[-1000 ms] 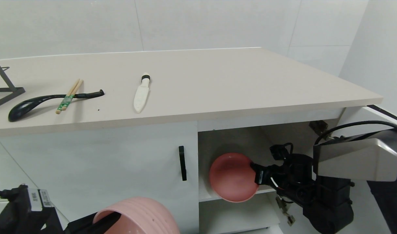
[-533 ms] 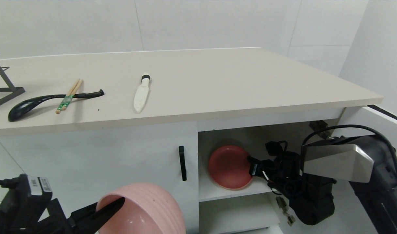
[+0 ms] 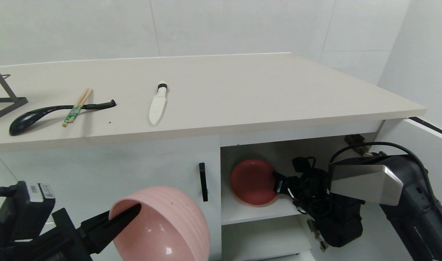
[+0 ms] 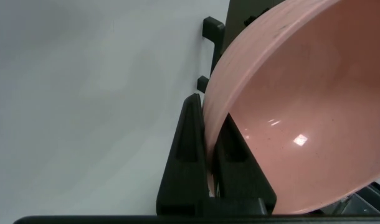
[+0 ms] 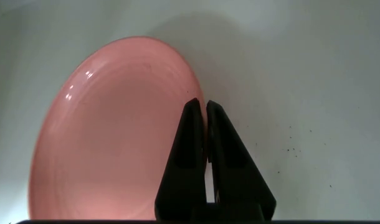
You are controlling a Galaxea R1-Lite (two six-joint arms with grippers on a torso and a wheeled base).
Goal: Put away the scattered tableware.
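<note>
Plate (image 3: 251, 179) deeper in cabinet (image 3: 108, 170); bowl (image 3: 170, 217) higher.

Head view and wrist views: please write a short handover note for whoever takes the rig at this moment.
Right gripper: shut on the pink plate by its rim, plate on edge inside the open cabinet above its upper shelf, not yet released.
Left gripper: shut on the pink bowl by its rim, low before the closed door.
Countertop: black ladle with chopsticks across its handle; white knife apart.
Done: nothing stored yet.
Left: release plate, store bowl, then ladle, chopsticks, knife.
</note>
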